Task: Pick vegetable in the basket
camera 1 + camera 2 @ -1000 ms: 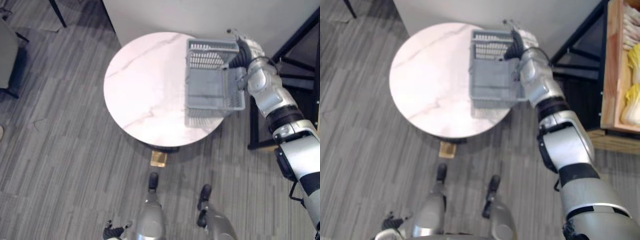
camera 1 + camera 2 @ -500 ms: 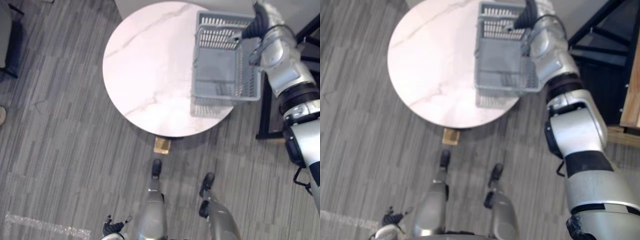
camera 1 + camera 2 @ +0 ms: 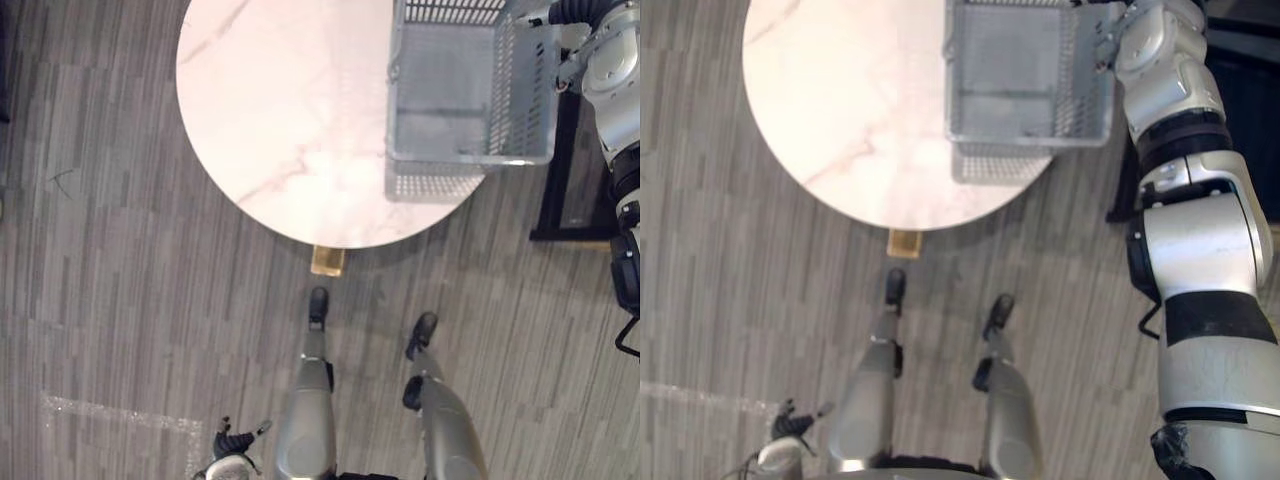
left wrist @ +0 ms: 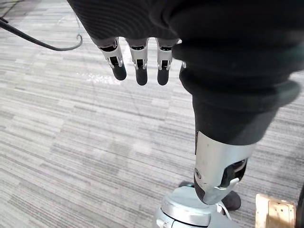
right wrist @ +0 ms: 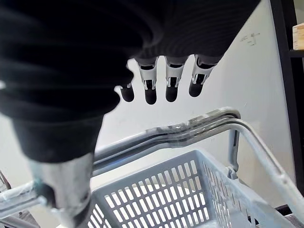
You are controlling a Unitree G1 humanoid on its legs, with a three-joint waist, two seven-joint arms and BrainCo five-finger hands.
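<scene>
Logging, entry by entry.

1. View: against the pictures of a second ago, the counter (image 3: 290, 110) and the basket (image 3: 435, 182) have slid up both eye views together. I take that as my head camera moving, not the things.

2. Basket: grey, slatted, upright on the counter's right side. Its near right corner seems to reach past the counter's rim, much as before. Its floor is bare and no vegetable lies in it.

3. Right hand (image 5: 172, 80): the fingers are straight and a little spread, poised above the basket's twin handles (image 5: 190, 128). They are apart from the handles and hold nothing. The arm still sits by the basket's far right corner.

4. Left hand (image 4: 137, 59): hangs low over the floor with its fingers loose. It is empty and idle.

5. Judgement: the basket looks not yet grasped, so the picking itself is not yet begun. The next move calls for bringing the right hand down to the handles. Snagging one could drag the basket off the edge.
</scene>
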